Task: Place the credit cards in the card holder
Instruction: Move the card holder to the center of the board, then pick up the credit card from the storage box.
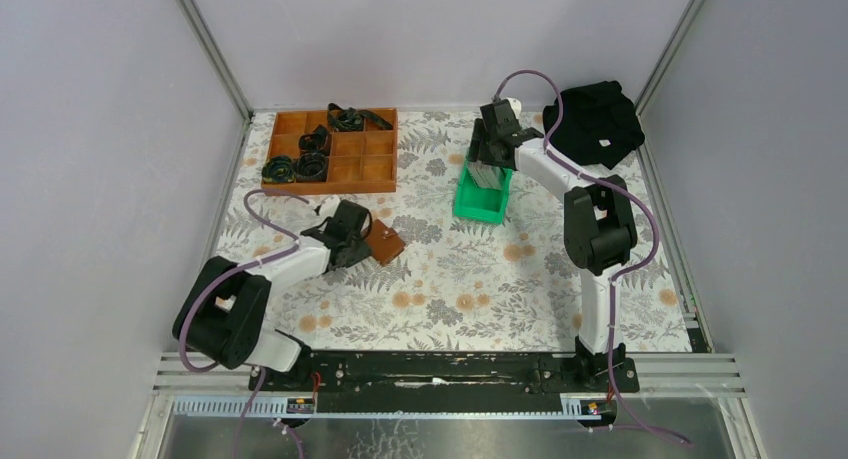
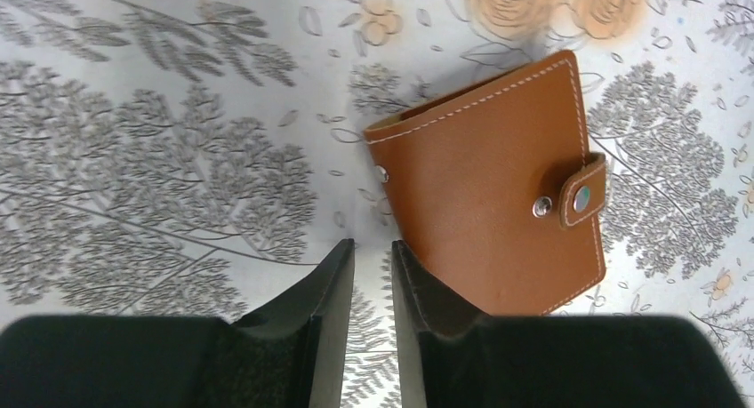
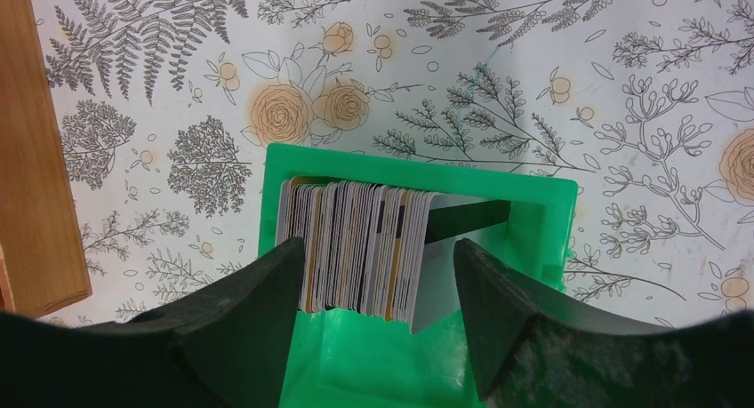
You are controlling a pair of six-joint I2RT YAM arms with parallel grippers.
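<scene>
Fingers of the left gripper (image 2: 373,248): almost together, with only a narrow slit between them and nothing in it (the floral tablecloth (image 2: 178,159) shows through the slit).
Left gripper position: low over the table at the near left, with its fingertips just beside the card holder's edge; the right fingertip (image 2: 413,288) seems to overlap this edge, but I cannot tell if it touches.
Card holder (image 2: 489,204): brown leather, folded closed and lying flat on the tablecloth, with the snap tab (image 2: 584,193) wrapped over its side.
Fingers of the right gripper (image 3: 381,248): spread wide and gripping nothing.
Right gripper position: at the far side of the table, lowered over the green bin (image 3: 533,204), with one finger on each side of the stack.
Credit cards (image 3: 356,239): they stand on edge as a tight stack inside the green bin (mostly grey and white edges, some dark or orange); one pale card at the end leans away from the others.
Wooden tray (image 1: 355,169): at the far left, with many compartments; black coiled items (image 1: 300,164) lie in some of them.
Black cloth (image 1: 595,119): bunched at the far right corner.
</scene>
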